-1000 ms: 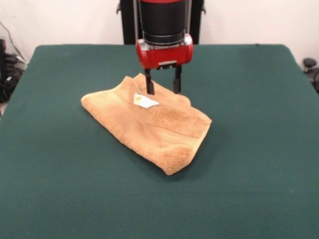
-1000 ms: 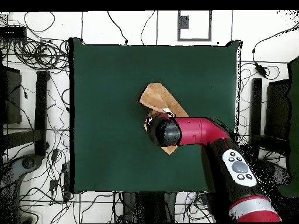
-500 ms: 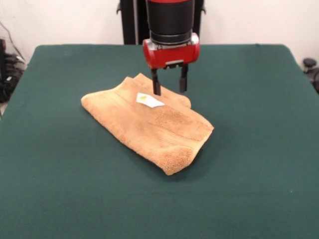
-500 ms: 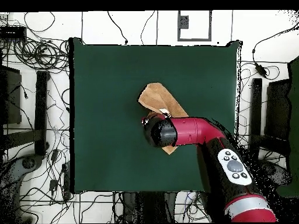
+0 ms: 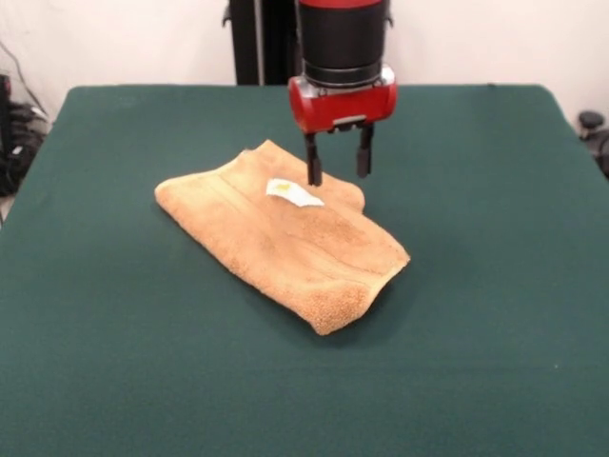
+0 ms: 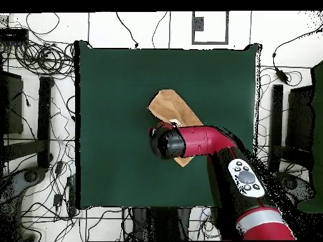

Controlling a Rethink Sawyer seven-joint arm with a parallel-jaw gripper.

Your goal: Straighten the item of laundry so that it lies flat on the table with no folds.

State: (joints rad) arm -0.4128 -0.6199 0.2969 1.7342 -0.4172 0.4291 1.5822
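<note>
The gripper [image 5: 337,174] hangs with fingers spread and empty over the far edge of the folded towel [image 5: 283,242] mid-table [image 5: 114,362], likely lining up to pinch a layer and unfold it.

The dark green tabletop [image 5: 124,362] carries a folded tan-orange towel [image 5: 276,243] with a small white piece on top, lying near its middle, directly beneath and beside the pincer [image 5: 338,174].

Tan-orange towel [image 5: 285,238], dark green table [image 5: 124,362]
</note>
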